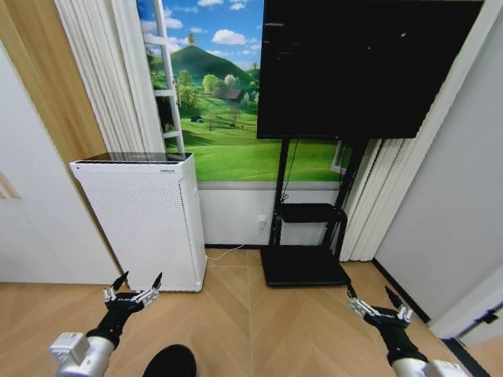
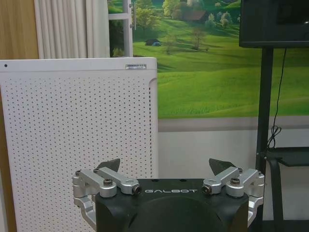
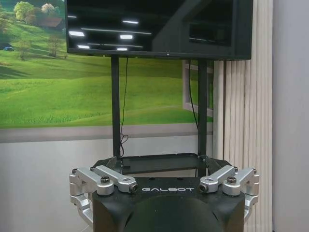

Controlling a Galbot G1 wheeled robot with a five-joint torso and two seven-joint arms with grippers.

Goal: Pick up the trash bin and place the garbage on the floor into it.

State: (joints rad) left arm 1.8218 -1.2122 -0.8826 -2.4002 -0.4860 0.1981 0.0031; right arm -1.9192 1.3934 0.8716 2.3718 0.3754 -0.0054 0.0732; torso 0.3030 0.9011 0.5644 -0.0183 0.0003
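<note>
Facing a wall with a green landscape mural, low over the herringbone wood floor. Left gripper held out low at the left, above bare floor just in front of the white perforated air purifier; fingers spread wide, nothing between them. In the left wrist view, the same left gripper with dark fingertips well apart, pointed at the purifier's dotted front panel and the mural beside it. Right gripper held out low at the right, over the floor near the black base plate of the TV stand; fingers likewise wide, holding nothing. In the right wrist view, the right gripper aimed at the stand's black shelf and twin posts, under the large dark television. White pleated curtains hanging at the left of the mural, another set at the right behind the stand. A dark rounded shape at the bottom edge between the arms, too cut off to identify. Trash bin and garbage: position cannot be told from these views; floor ahead bare up to the purifier and the stand.
</note>
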